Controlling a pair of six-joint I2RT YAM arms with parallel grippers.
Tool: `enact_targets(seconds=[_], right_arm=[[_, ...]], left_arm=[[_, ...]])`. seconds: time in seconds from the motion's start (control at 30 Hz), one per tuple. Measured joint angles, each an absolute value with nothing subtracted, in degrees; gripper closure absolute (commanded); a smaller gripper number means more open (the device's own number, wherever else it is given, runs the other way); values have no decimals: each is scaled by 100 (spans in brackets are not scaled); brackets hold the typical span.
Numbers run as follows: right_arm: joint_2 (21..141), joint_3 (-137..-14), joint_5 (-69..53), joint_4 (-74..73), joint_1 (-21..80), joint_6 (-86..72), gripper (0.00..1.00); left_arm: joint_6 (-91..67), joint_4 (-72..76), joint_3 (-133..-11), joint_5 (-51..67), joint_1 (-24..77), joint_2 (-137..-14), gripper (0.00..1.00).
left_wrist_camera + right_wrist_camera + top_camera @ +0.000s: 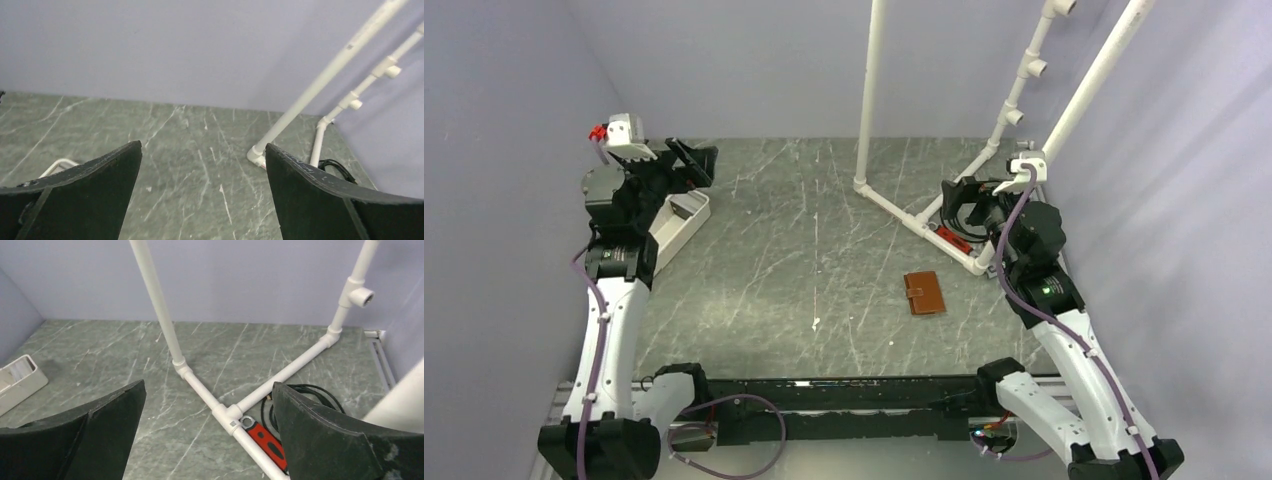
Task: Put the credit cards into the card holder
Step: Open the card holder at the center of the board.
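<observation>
left hand [202, 150] and right hand [209, 385] both released, empty; card holder [925, 293] lies closed on the counter [804, 260] near right arm, cards not visible, maybe in white tray [681, 236], so open holder flat before fetching any.

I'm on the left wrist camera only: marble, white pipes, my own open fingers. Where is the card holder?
Observer: The card holder lies closed on the table, right of centre, nearer the right arm.
Operator: Any cards in sight?
Observer: None loose on the table. A white tray sits at its left edge beside the left arm, but I cannot make out its contents.
Operator: Is the right gripper free?
Observer: Yes. The right gripper is open and holds nothing, facing the pipe frame.
</observation>
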State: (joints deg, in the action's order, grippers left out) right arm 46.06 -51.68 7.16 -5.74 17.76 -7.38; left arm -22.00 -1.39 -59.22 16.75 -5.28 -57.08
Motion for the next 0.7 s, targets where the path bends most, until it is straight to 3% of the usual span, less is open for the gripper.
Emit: enact_targets(seconds=[0.3, 0.47, 0.53, 0.63, 0.7], right_arm=[[5181, -5183, 637, -1120, 1909, -1146, 0], [5498, -5203, 432, -1680, 1918, -1538, 1], [5723, -5190, 228, -1879, 1918, -1730, 10], [6097, -4941, -23, -1914, 1935, -2049, 45], [6344, -4552, -78, -1933, 1964, -2303, 46]], left_arm=[[-2248, -294, -5725, 1977, 169, -5970, 1], [-2517, -751, -5382, 2060, 989, -6213, 13], [-2742, -854, -5286, 2099, 1393, -6388, 13], [-3142, -884, -5109, 2078, 2193, -6831, 14], [-3463, -694, -4836, 2012, 2777, -7164, 13]])
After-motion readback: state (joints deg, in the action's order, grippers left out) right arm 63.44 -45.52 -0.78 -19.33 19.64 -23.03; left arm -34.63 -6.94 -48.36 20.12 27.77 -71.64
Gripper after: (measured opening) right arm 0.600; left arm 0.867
